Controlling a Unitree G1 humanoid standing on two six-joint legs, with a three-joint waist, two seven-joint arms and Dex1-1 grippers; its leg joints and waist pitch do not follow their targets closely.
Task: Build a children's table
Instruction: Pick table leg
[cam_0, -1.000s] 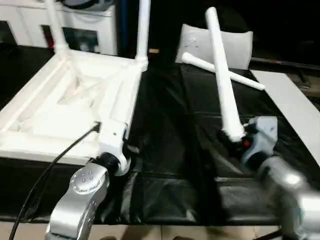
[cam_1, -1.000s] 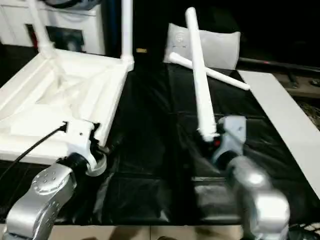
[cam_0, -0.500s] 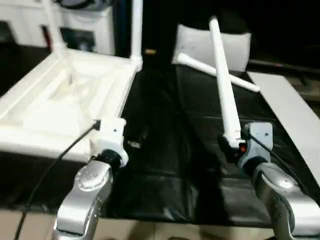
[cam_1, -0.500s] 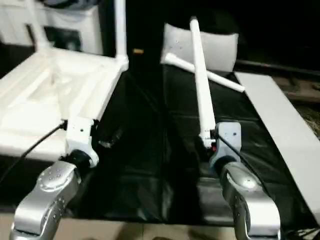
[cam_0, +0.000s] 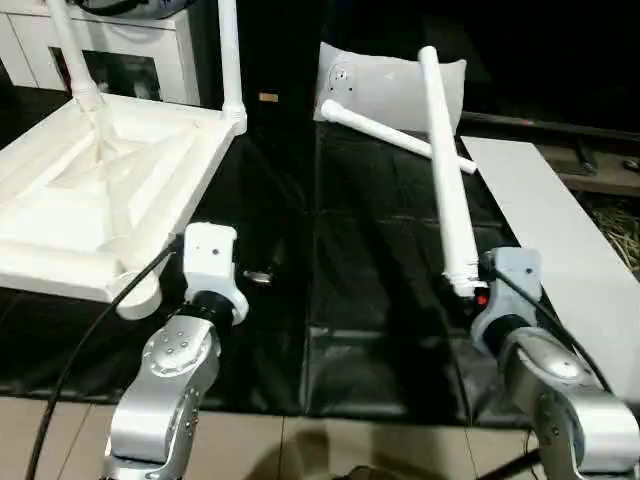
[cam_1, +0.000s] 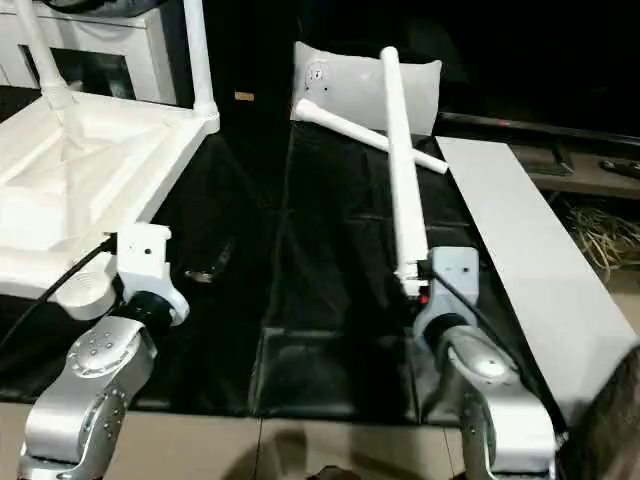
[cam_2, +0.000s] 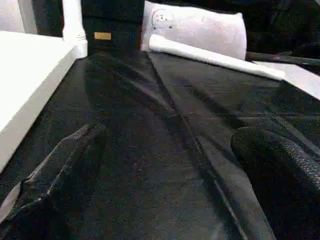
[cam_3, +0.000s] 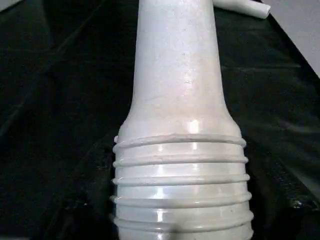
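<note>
Gripping the threaded end of a table leg in the right hand, closed round the ribbed collar, with the taper rising up and away toward the pillow-like slab. Crossing above a second loose leg, lying flat on the black-covered worktop just in front of that slab. Hovering above the black sheet near the tabletop's closest corner: the left hand, holding nothing, dark fingers spread apart in the wrist view.

Lying upside down on the worktop, left of the held leg: the white tabletop, ribbed underside up. Standing upright already in its two far corner sockets: one leg at the far left, another at the far corner facing the held leg. Still open and unfilled, just beside the left forearm: the near round socket. Behind the tabletop, a white cabinet with dark compartments.

Judging from this: halfway through, third leg in hand, fitting not yet begun. Calling next for swinging the leg across to the tabletop, turning the threaded end downward, lining it up square over an empty near socket, then pressing or twisting home. Probably also calling for the left hand to steady the tabletop rim against sliding on the slick sheet.
</note>
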